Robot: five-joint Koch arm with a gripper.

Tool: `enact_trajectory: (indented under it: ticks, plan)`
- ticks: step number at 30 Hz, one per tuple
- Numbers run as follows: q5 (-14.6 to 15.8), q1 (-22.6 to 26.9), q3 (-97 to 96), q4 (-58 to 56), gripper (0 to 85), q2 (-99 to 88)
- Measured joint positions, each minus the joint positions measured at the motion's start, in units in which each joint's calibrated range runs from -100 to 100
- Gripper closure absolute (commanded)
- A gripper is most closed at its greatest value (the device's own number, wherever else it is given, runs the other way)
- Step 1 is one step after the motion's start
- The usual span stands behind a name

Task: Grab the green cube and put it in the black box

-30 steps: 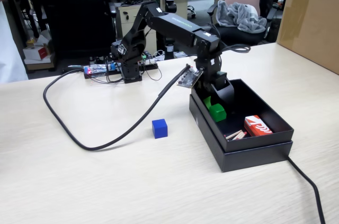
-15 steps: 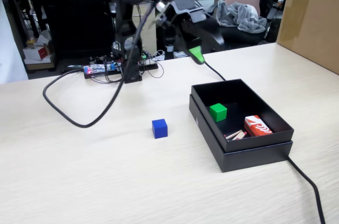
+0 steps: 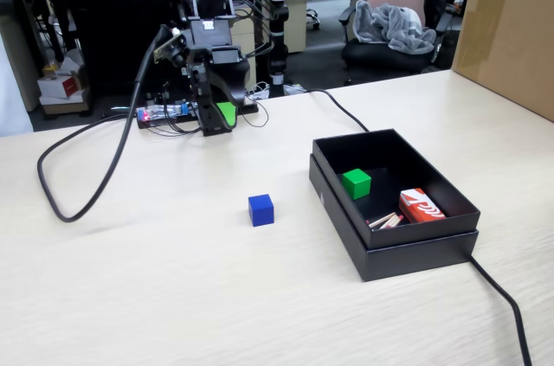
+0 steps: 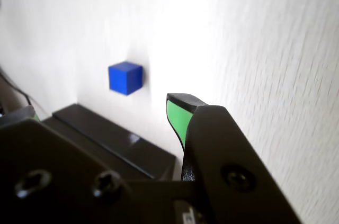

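The green cube [image 3: 356, 183] lies inside the black box [image 3: 407, 255] on the right of the table, near the box's left wall. My gripper [image 3: 221, 123] hangs at the back of the table, well left of the box and far from the cube, with a green pad showing on one jaw. In the wrist view my gripper [image 4: 103, 108] is open, its jaws wide apart with nothing between them. A corner of the black box [image 4: 114, 142] shows there, but the green cube is out of that view.
A blue cube [image 3: 260, 209] [image 4: 125, 78] sits on the table left of the box. A red-and-white pack [image 3: 421, 206] and thin sticks [image 3: 385, 221] share the box. A brown cardboard box [image 3: 511, 28] stands back right. Black cables [image 3: 86, 177] cross the table.
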Motion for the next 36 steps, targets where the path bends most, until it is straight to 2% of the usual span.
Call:
enact_trajectory:
  ticks: [7,11,26,36]
  plan:
    - [-0.2,-1.2,-17.3,6.2,34.3,-9.6]
    - [-1.0,-1.3,-28.1,15.8,34.2,-10.0]
    - [-2.6,0.1,-47.1,39.2,35.5,-11.0]
    - [-2.7,1.7,-51.0,42.0,35.8,-11.7]
